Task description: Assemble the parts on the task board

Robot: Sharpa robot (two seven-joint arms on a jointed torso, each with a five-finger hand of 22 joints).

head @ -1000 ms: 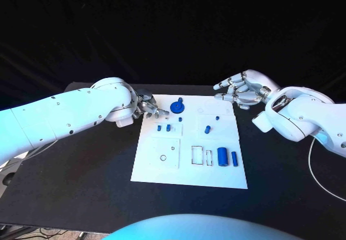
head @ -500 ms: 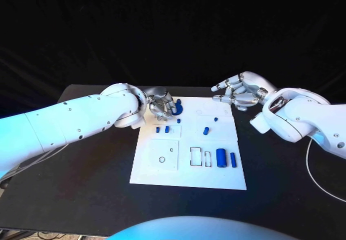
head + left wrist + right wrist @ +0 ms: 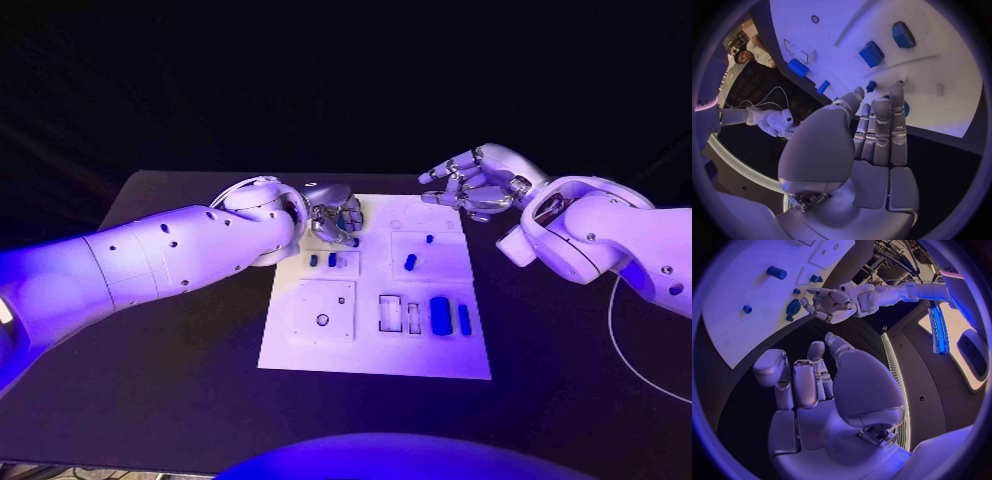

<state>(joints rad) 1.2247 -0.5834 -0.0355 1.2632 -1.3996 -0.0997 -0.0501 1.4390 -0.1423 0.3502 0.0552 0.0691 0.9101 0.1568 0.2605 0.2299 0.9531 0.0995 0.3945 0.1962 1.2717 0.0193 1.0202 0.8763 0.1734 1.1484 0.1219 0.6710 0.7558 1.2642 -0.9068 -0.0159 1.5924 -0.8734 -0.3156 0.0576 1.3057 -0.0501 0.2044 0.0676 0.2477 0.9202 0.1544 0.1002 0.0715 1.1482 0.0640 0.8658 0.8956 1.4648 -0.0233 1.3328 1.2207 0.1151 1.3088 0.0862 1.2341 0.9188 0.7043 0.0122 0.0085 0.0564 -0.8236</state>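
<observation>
The left hand hangs over the far left corner of the task board, its fingers bent down onto the round blue part that sits there. From the head camera the fingers hide most of that part, so whether they grip it or merely touch it cannot be told; the right wrist camera, looking across from the other side, shows the disc lying flat on the white plate just beside the fingertips, with a small blue stub next to it. The left wrist camera shows the same fingers held close together and nearly straight, their tips reaching a sliver of blue at the board's edge. The right hand is raised at the board's far right corner, apart from every part, its fingers loosely curled and spread with nothing in them; its own wrist camera shows its palm bare. Farther out on the board, two short blue pegs stand in the square panel near the left hand, another peg lies in the panel to their right, and a broad blue block with a thin blue bar sits beside outlined rectangular recesses near the board's right edge.
</observation>
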